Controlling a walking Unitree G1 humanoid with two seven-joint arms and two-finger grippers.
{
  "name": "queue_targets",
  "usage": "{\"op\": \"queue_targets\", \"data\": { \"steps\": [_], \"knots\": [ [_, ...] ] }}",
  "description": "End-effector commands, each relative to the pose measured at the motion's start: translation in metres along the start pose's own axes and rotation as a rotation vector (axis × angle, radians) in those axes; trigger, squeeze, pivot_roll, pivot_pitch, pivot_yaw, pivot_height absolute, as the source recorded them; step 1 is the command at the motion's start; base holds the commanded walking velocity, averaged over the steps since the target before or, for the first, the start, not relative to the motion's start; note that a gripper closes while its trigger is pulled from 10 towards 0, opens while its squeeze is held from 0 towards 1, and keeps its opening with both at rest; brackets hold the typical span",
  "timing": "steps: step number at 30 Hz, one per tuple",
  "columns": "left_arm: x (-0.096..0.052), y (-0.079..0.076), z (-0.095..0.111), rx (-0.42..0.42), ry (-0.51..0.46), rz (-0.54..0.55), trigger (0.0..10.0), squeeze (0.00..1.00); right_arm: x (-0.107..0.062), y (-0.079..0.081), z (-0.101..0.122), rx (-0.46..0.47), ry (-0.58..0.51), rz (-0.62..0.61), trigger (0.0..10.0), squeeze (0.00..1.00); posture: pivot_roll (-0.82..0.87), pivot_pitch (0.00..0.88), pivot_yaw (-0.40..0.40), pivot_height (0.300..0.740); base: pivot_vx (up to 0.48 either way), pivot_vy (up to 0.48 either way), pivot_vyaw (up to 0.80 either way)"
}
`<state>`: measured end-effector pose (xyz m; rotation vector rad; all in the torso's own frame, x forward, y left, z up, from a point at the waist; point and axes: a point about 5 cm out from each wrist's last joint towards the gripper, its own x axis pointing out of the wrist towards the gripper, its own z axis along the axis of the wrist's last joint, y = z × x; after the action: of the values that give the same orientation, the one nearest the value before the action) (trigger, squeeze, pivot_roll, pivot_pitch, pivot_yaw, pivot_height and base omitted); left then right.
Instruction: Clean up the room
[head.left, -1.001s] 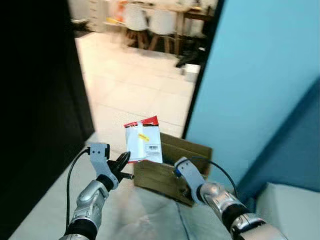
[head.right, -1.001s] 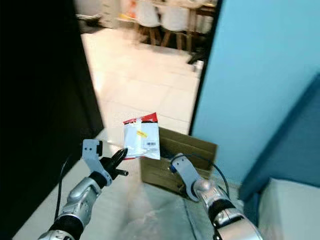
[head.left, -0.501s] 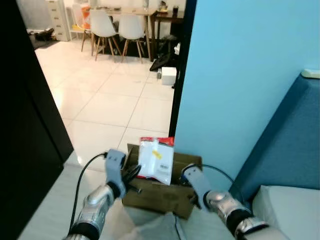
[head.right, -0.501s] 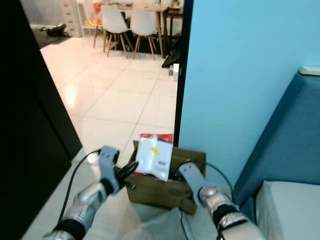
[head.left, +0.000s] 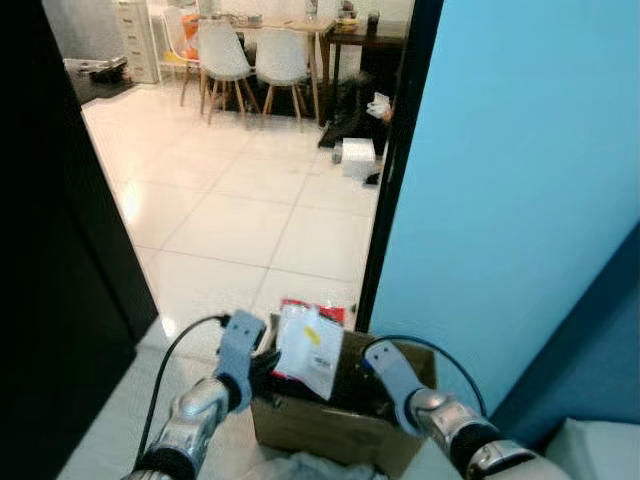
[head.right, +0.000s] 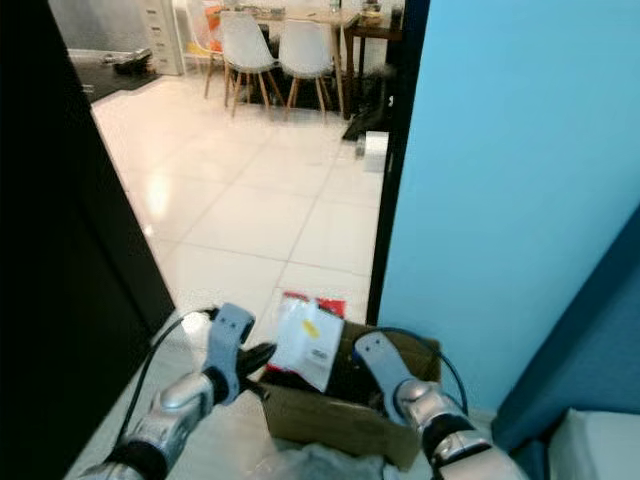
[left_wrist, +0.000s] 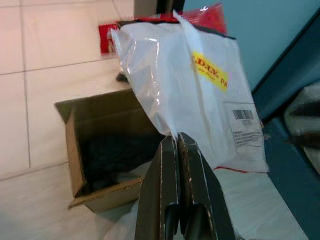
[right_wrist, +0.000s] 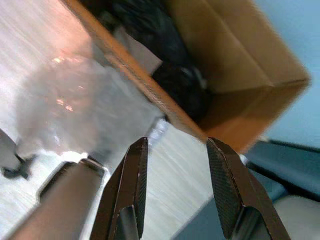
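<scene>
Two grippers flank my cardboard box (head.left: 330, 430): the left gripper (left_wrist: 176, 145) pinches a white plastic packet (left_wrist: 195, 95) (red-edged) tight above the box's open top, while the right gripper (right_wrist: 175, 155) hovers beside it, fingers spread, holding nothing.

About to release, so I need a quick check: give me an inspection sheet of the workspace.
Surface: pale tiled floor.
Job's things: white plastic packet with red top, held above the open cardboard box; dark items inside.
Clutter: crumpled clear plastic beside the box.
Grippers: left gripper shut on the packet's lower edge; right gripper open, by the box rim.
Cables: black cables loop off both wrists.
Surroundings: blue wall, dark doorway edge, white chairs and table beyond.
</scene>
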<state>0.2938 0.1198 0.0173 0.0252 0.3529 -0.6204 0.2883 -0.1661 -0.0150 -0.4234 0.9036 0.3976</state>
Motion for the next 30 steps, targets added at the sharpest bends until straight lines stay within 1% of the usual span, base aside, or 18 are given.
{"op": "queue_targets", "data": {
  "steps": [1, 6, 7, 8, 9, 10, 11, 14, 15, 19, 21, 22, 23, 26, 27, 28, 29, 30],
  "knots": [
    [-0.003, 0.002, -0.008, 0.015, 0.059, 0.003, 10.0, 0.0, 0.001, 0.004, -0.001, -0.004, 0.016, 0.014, 10.0, 0.0, 0.03, 0.0, -0.062, 0.719, 0.368, 0.0, 0.0],
    [-0.001, 0.0, -0.011, 0.056, 0.107, -0.018, 10.0, 0.0, 0.001, 0.003, -0.005, 0.004, 0.033, 0.011, 10.0, 0.0, 0.02, 0.002, -0.062, 0.719, 0.354, 0.0, 0.0],
    [0.0, -0.001, -0.012, 0.087, 0.132, -0.029, 10.0, 0.0, 0.001, 0.002, -0.005, 0.007, 0.036, 0.01, 10.0, 0.0, 0.02, 0.004, -0.061, 0.719, 0.349, 0.0, 0.0],
    [0.0, -0.001, -0.012, 0.087, 0.132, -0.029, 10.0, 0.0, 0.001, 0.002, -0.005, 0.007, 0.036, 0.01, 10.0, 0.0, 0.02, 0.004, -0.061, 0.719, 0.349, 0.0, 0.0],
    [0.0, -0.003, -0.015, 0.129, 0.165, -0.04, 10.0, 0.0, 0.001, 0.002, -0.006, 0.012, 0.037, 0.008, 10.0, 0.0, 0.02, 0.005, -0.061, 0.719, 0.277, 0.0, 0.0],
    [0.0, -0.003, -0.015, 0.129, 0.165, -0.04, 10.0, 0.0, 0.001, 0.002, -0.006, 0.012, 0.037, 0.008, 10.0, 0.0, 0.02, 0.005, -0.061, 0.719, 0.277, 0.0, 0.0],
    [0.001, -0.003, -0.017, 0.179, 0.202, -0.037, 10.0, 0.0, 0.001, 0.002, -0.006, 0.016, 0.038, 0.007, 10.0, 0.0, 0.01, 0.008, -0.06, 0.719, 0.0, 0.0, 0.0],
    [0.002, -0.003, -0.018, 0.222, 0.23, -0.026, 10.0, 0.0, 0.001, 0.002, -0.007, 0.019, 0.045, 0.01, 10.0, 0.0, 0.01, 0.012, -0.059, 0.719, 0.0, 0.0, -0.47],
    [0.005, -0.002, -0.016, 0.265, 0.246, -0.002, 10.0, 0.0, 0.0, 0.002, -0.008, 0.021, 0.054, 0.01, 10.0, 0.0, 0.01, 0.015, -0.06, 0.719, 0.0, 0.0, -0.71],
    [0.008, -0.001, -0.013, 0.314, 0.257, 0.035, 10.0, 0.0, 0.0, 0.002, -0.011, 0.019, 0.068, 0.01, 10.0, 0.0, 0.0, 0.021, -0.057, 0.719, 0.0, 0.0, -0.71],
    [0.008, -0.001, -0.013, 0.314, 0.257, 0.035, 10.0, 0.0, 0.0, 0.002, -0.011, 0.019, 0.068, 0.01, 10.0, 0.0, 0.0, 0.021, -0.057, 0.719, 0.0, 0.0, -0.71],
    [0.01, -0.002, -0.012, 0.344, 0.27, 0.05, 10.0, 0.0, 0.0, 0.002, -0.013, 0.03, 0.07, 0.004, 10.0, 0.0, -0.02, 0.03, -0.053, 0.719, 0.0, 0.0, -0.7],
    [0.012, -0.003, -0.013, 0.38, 0.291, 0.062, 10.0, 0.0, 0.0, 0.001, -0.016, 0.026, 0.076, 0.0, 10.0, 0.0, -0.02, 0.033, -0.051, 0.719, 0.0, 0.0, 0.0],
    [0.012, -0.003, -0.013, 0.38, 0.291, 0.062, 10.0, 0.0, 0.0, 0.001, -0.016, 0.026, 0.076, 0.0, 10.0, 0.0, -0.02, 0.033, -0.051, 0.719, 0.0, 0.0, 0.0],
    [0.013, -0.003, -0.014, 0.432, 0.315, 0.068, 10.0, 0.0, 0.0, 0.0, -0.018, 0.026, 0.081, -0.003, 10.0, 0.0, -0.03, 0.036, -0.05, 0.719, 0.0, 0.0, 0.0],
    [0.013, -0.003, -0.014, 0.432, 0.315, 0.068, 10.0, 0.0, 0.0, 0.0, -0.018, 0.026, 0.081, -0.003, 10.0, 0.0, -0.03, 0.036, -0.05, 0.719, 0.0, 0.0, 0.0],
    [0.013, -0.006, -0.016, 0.562, 0.348, 0.05, 10.0, 0.0, -0.001, -0.001, -0.021, 0.024, 0.09, -0.009, 10.0, 0.0, -0.04, 0.042, -0.047, 0.719, 0.0, 0.0, 0.0],
    [0.013, -0.006, -0.016, 0.562, 0.348, 0.05, 10.0, 0.0, -0.001, -0.001, -0.021, 0.024, 0.09, -0.009, 10.0, 0.0, -0.04, 0.042, -0.047, 0.719, 0.0, 0.0, 0.0]
  ]
}}
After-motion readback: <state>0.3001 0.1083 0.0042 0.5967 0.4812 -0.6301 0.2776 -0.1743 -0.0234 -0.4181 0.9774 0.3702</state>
